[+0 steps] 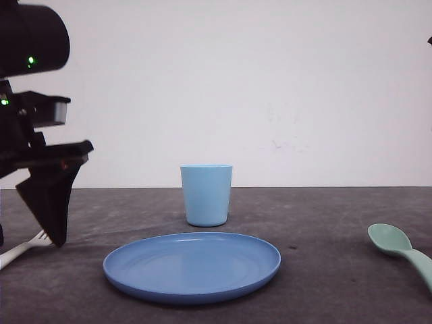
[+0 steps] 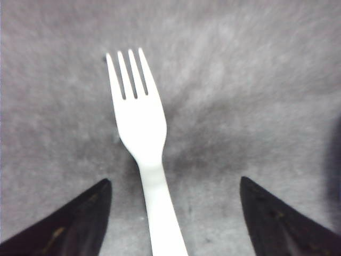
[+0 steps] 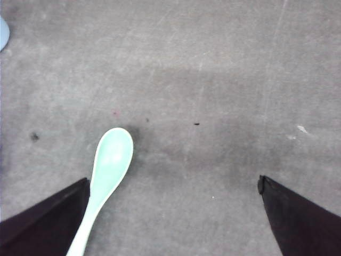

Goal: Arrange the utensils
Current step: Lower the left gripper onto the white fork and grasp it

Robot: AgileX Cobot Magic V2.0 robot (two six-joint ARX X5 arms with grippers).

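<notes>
Front view first: I see my left gripper low over the dark grey table, its tip just beside the tines of the small white plastic fork. A round blue plastic plate and a light blue plastic cup sit in the middle, and the pale mint-green plastic spoon lies far off on the other side.

Left wrist view: my left gripper's fingers are spread wide, with the fork's handle lying between them, nearer one finger, tines pointing away. If I close from here, that nearer finger may nudge the thin handle and spin the fork.

Right wrist view: my right gripper's fingers are also parted, and the spoon lies just beside one finger, not centred. Closing now would touch nothing, as the gripper is well above the spoon.
</notes>
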